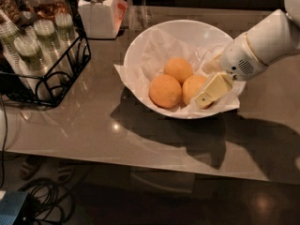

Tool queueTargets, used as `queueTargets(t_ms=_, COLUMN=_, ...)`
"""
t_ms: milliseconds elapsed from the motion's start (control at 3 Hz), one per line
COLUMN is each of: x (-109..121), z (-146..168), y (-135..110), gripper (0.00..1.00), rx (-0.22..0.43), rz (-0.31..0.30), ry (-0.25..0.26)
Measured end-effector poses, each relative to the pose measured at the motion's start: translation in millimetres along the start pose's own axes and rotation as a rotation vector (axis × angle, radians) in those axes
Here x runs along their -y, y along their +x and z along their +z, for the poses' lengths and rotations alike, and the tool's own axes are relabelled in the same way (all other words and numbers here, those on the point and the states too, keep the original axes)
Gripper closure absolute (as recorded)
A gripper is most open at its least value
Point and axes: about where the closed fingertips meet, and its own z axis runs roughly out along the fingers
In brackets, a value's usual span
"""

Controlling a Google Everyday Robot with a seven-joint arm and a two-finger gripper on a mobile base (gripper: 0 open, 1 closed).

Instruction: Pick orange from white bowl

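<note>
The white bowl [154, 41], lined with crumpled white paper, stands in the middle of the grey table and holds three round fruits. The orange [192, 87], the palest one, lies at the right of the group. A deeper reddish-orange fruit [165, 91] lies front left and a mid-orange one [178, 69] behind. My gripper [208, 93], cream-coloured, reaches down into the bowl from the right on a white arm [262, 46]. It sits right against the orange's right side and hides part of it.
A black wire rack [51, 78] with several capped cups stands at the left. A white lidded jar [97, 11] stands behind the bowl at the back left. The table's front edge runs along the bottom, with cables on the floor below.
</note>
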Motion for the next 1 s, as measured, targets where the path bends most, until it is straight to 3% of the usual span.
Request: queueTargets(t_ms=1000, x=-1.6, z=28.4, y=6.2, gripper=0.29, rx=0.008, rz=0.045, ry=-0.073)
